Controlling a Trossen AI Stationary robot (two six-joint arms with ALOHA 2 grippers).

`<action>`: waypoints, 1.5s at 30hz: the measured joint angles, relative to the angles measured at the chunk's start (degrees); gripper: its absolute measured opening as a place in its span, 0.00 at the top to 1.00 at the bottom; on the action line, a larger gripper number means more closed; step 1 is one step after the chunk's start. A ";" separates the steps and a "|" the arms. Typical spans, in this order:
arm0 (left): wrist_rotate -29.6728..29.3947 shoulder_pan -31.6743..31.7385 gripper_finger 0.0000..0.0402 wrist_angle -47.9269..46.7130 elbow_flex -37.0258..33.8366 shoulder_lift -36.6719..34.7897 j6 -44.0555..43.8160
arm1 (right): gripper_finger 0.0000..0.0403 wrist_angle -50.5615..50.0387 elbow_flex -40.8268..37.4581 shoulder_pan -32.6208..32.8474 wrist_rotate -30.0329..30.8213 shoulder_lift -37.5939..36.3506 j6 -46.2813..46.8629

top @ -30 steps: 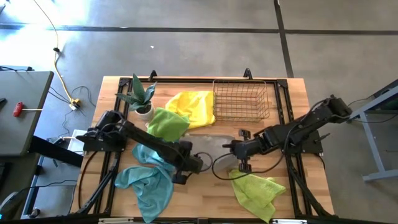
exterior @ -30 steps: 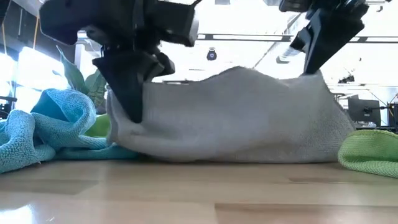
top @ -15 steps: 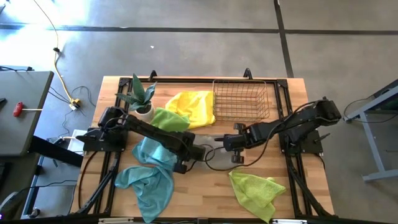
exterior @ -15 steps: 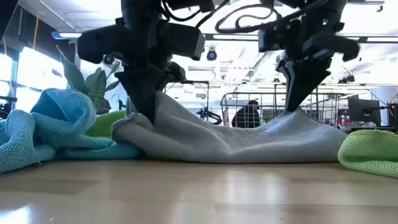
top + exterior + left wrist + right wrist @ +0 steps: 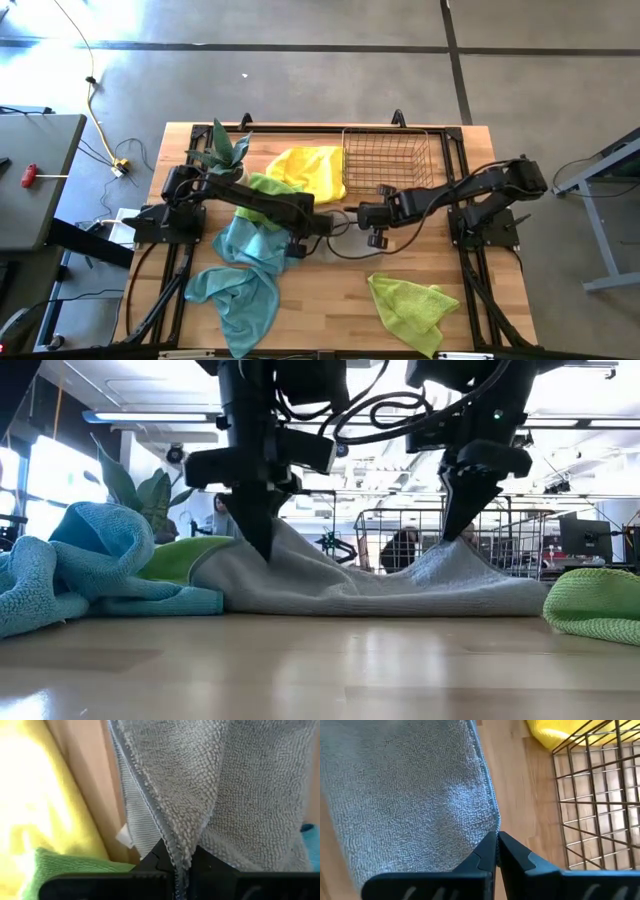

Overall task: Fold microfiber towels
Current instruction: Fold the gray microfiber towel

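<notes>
High view: the left claw (image 5: 300,238) and the right claw (image 5: 372,222) sit close together at the tabletop's (image 5: 330,300) centre, nearer 12 o'clock than a second ago, when both worked closer to 6 o'clock. The grey towel (image 5: 338,222) lies between them, mostly hidden under the arms. The yellow towel (image 5: 308,170) is toward 12 o'clock beside the wire basket (image 5: 388,160), the teal towel (image 5: 240,280) at 8 o'clock, one lime towel (image 5: 412,306) at 5 o'clock.

Low view: the grey towel (image 5: 370,585), which stood as a raised hump a second ago, now sags low, each claw pinching a corner near the wood. The near edge has apparently been carried over toward the far edge, so the first fold looks nearly laid.

Left wrist view: the left claw (image 5: 177,870) is clenched on the grey towel's (image 5: 220,785) hemmed edge.

Right wrist view: the right claw (image 5: 496,851) is clamped on the grey towel's (image 5: 405,800) corner, just beside the basket (image 5: 590,805).
</notes>
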 joint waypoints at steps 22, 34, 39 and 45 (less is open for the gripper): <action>-8.03 0.34 0.94 -0.29 0.00 2.38 -0.06 | 0.95 0.78 0.00 0.01 0.29 4.99 -1.98; -0.97 0.14 0.71 -3.92 0.00 2.38 -4.25 | 0.71 -1.76 0.04 0.03 4.67 4.69 -1.94; -0.41 0.06 0.69 -6.46 0.00 2.38 -8.24 | 0.71 -1.40 0.04 0.18 2.21 4.34 -0.60; -2.00 -0.04 0.71 -6.85 0.94 1.64 -8.75 | 0.71 0.13 0.04 1.87 1.33 4.33 1.73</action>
